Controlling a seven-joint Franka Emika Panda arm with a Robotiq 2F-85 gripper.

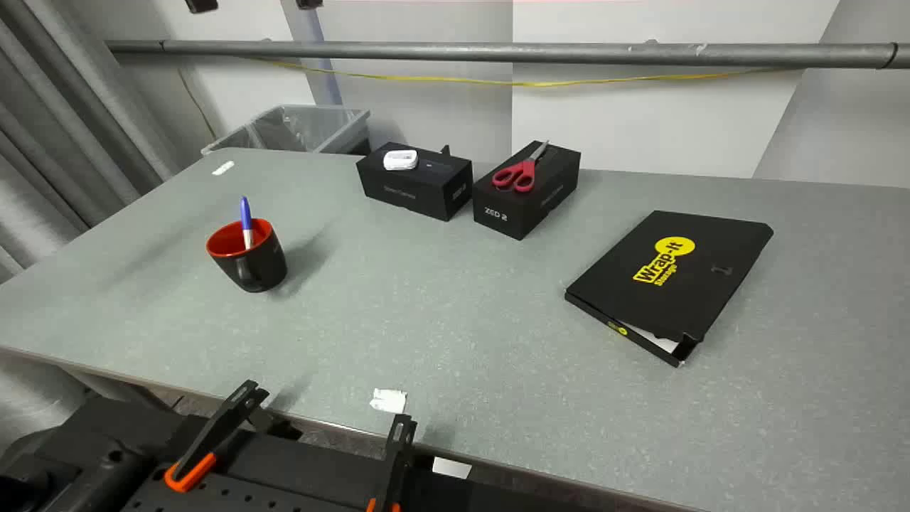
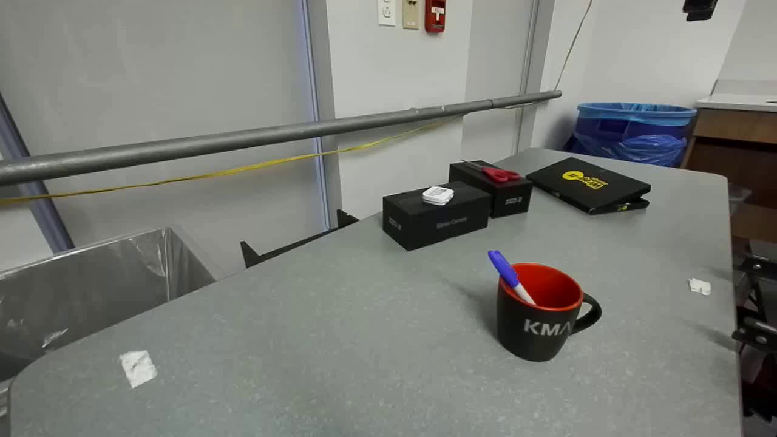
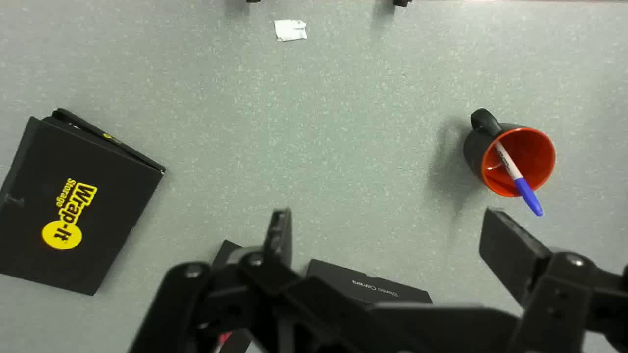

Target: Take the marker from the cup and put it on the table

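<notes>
Marker (image 3: 513,169) is in the cup (image 2: 534,332), white barrel down, blue cap (image 2: 501,265) poking out past the rim opposite the handle (image 2: 596,312); looks to lean on the rim. Hand (image 3: 387,233) is wide, nothing btwn the fingers (image 3: 511,247); in wrist view the cup sits outside the gap, up past one fingertip.

Handling, my guess: marker light, stiff, not fragile; smooth round plastic, so may twist or slip if pinched off-center. Cup prob ceramic, heavier, but a snagged barrel or bumped rim cd tip or chip it.

Grab: mid of the exposed cap, fingers square to the lean. Too low = rim hit; too high = pivots. Cap cd pop off if barrel binds, so pull gently along the lean til it clears, then sideways. Avoid the handle.

Edges/room: cup stands well back from the front edge (image 1: 320,422), handle pointing roughly that way. Clamps (image 1: 226,418) stick up there, so go inboard. Best open patch of counter (image 1: 426,306): btwn cup and Wrap-It box (image 1: 668,281), fwd of the black boxes (image 1: 416,188) (white case (image 1: 400,160) on one, scissors (image 1: 528,168) on the other). White scrap (image 1: 389,400) near front edge; set down short of it. Marker may roll, so lay flat, release low.
</notes>
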